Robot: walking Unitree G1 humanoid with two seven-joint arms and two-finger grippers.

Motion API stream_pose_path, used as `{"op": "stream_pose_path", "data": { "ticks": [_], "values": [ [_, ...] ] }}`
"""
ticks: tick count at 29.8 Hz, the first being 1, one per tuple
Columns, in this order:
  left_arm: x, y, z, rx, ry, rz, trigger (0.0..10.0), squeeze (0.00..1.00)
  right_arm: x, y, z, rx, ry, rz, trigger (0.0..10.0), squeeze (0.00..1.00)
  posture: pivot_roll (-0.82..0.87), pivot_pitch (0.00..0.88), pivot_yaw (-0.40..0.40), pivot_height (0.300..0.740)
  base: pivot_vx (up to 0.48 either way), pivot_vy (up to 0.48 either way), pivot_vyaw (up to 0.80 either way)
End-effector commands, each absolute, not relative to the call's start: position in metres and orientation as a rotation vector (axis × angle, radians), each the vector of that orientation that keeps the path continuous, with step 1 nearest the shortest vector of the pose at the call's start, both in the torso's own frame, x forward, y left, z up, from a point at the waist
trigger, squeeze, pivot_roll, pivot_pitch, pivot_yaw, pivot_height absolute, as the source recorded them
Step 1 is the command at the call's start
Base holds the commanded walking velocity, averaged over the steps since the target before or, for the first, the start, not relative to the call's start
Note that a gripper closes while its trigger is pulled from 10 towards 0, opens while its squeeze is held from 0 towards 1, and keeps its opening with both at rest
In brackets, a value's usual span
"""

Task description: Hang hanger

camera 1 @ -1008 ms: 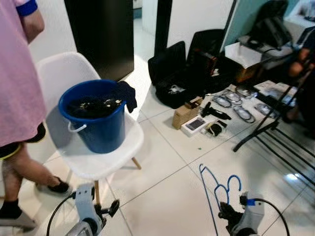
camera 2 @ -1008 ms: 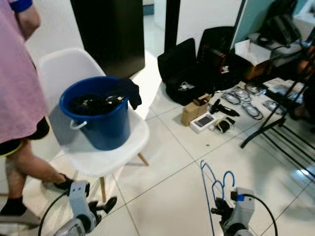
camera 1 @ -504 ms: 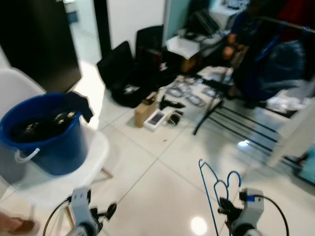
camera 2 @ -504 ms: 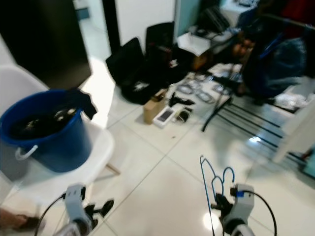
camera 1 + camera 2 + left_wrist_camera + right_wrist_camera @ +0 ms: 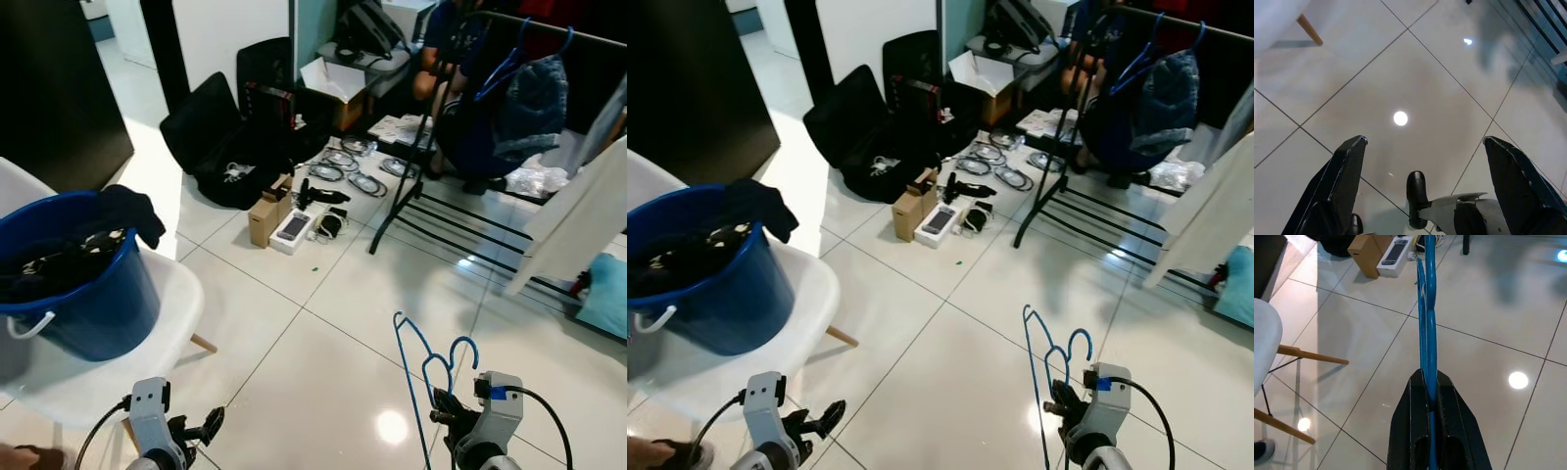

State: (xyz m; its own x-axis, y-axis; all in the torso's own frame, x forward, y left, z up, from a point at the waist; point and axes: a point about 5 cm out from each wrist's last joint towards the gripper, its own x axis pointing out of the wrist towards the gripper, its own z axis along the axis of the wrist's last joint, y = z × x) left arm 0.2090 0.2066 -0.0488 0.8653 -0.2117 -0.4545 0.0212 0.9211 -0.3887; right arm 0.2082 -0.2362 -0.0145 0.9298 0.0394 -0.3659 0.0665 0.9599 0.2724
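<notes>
Hanger [image 5: 1050, 364], blue, upright in right pincer [image 5: 1430, 401], fingers clamped on wire, well above floor [image 5: 323, 323]. Left pincer [image 5: 1420, 161] spread wide, empty. View swings right versus earlier frame: rack [image 5: 509, 29] with hung clothes now in sight, well apart ahead; bucket [image 5: 69, 284] on chair [image 5: 147, 333] slides to left edge. Meaning: robot turning toward rack; approach remains.

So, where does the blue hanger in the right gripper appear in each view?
Left eye view: blue hanger low, right of centre, above the right gripper.
Right eye view: low, right of centre.
Left wrist view: floor tiles and the left gripper; the hanger is not in it.
Right wrist view: edge-on, centre.
Shared landmark: white chair.
</notes>
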Motion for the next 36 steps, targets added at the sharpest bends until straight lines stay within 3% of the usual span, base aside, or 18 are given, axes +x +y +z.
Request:
{"op": "stream_pose_path", "data": {
  "ticks": [1, 16, 36],
  "values": [
    [0.202, 0.216, -0.050, -0.384, 0.520, -0.114, 10.0, 0.00, 0.205, -0.238, -0.017, 0.302, 0.392, -0.035, 10.0, 0.00, -0.08, 0.097, -0.002, 0.740, 0.000, 0.000, 0.00],
    [0.170, 0.241, -0.053, -0.386, 0.505, -0.117, 10.0, 0.00, 0.204, -0.239, -0.019, 0.307, 0.401, -0.036, 10.0, 0.00, -0.08, 0.099, -0.005, 0.740, 0.000, 0.000, 0.00],
    [0.177, 0.219, -0.057, -0.401, 0.521, -0.136, 10.0, 0.00, 0.203, -0.240, -0.022, 0.310, 0.410, -0.033, 10.0, 0.00, -0.08, 0.090, -0.003, 0.740, 0.000, 0.000, 0.00]
  ]
}}
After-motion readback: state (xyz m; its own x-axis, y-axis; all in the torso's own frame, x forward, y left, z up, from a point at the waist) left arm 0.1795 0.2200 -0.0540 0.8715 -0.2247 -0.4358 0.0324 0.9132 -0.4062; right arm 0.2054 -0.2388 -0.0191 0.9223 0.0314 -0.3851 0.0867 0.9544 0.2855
